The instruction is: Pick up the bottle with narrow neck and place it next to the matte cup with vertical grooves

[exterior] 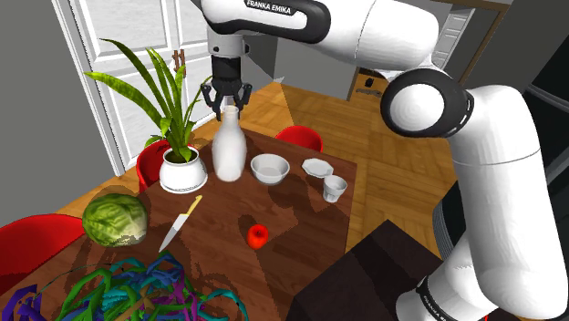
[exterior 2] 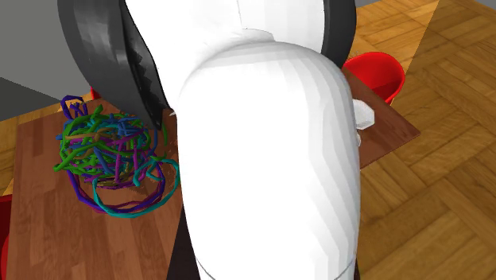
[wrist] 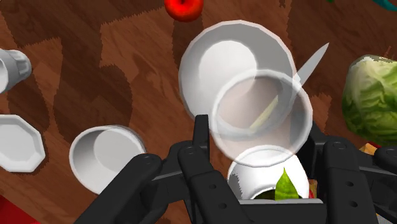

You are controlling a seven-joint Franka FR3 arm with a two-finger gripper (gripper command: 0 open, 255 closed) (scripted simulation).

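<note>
A white bottle [exterior: 228, 146] with a narrow neck stands upright on the brown table [exterior: 301, 223], next to a potted plant [exterior: 182, 169]. My black gripper [exterior: 228, 102] comes down from above and is open around the bottle's top. In the wrist view the bottle [wrist: 238, 70] shows from above, with its mouth between the fingers [wrist: 202, 137] of the gripper [wrist: 257, 130]. The pale grooved cup [exterior: 335, 188] stands towards the shoulder view's right, past a white bowl [exterior: 270, 168]. The same cup [wrist: 13, 67] also shows in the wrist view.
A small white dish [exterior: 317, 167] lies beside the cup. A cabbage [exterior: 115, 219], a knife [exterior: 181, 222] and a red fruit [exterior: 258, 235] lie nearer the front. A tangle of coloured cords [exterior 2: 111, 155] covers the table's near end. Red chairs [exterior: 301, 137] surround the table.
</note>
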